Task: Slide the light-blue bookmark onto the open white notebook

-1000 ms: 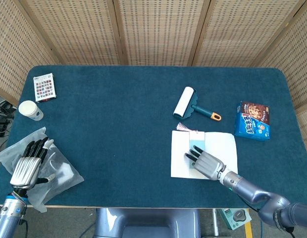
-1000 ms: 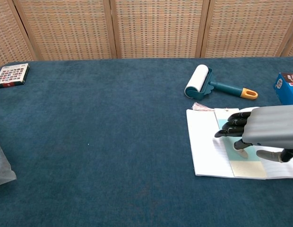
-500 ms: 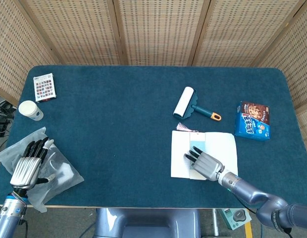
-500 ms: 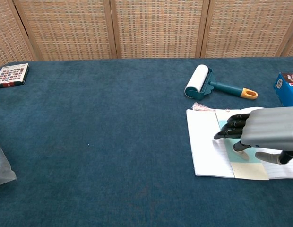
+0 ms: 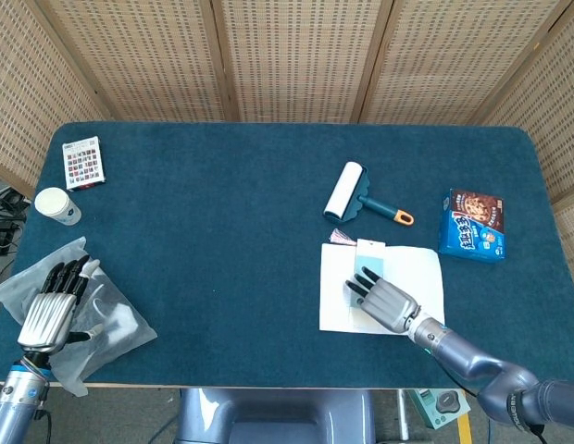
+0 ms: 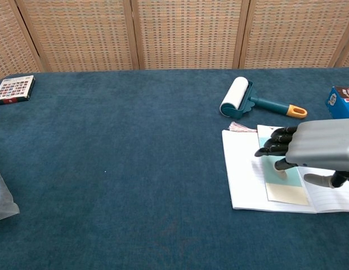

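Observation:
The open white notebook (image 5: 420, 274) (image 6: 242, 169) lies at the right front of the blue table. The light-blue bookmark (image 5: 369, 254) (image 6: 290, 181) lies lengthwise on it, its far end poking just past the notebook's far edge, with a pink tassel (image 5: 343, 238) (image 6: 240, 127) to the left. My right hand (image 5: 380, 298) (image 6: 318, 151) lies palm down over the bookmark, fingers stretched out and fingertips (image 6: 270, 147) on it; it grips nothing. My left hand (image 5: 51, 310) rests open on a clear plastic bag at the front left, seen only in the head view.
A lint roller (image 5: 346, 190) (image 6: 235, 95) lies just beyond the notebook. A blue snack box (image 5: 474, 225) (image 6: 343, 104) sits at the right edge. A small patterned box (image 5: 83, 162) (image 6: 14, 89) and a white cup (image 5: 57, 205) are far left, near the plastic bag (image 5: 116, 319).
The bookmark has slid away from me and slightly left under the right hand, its far end now past the notebook's edge. The left hand has not moved.

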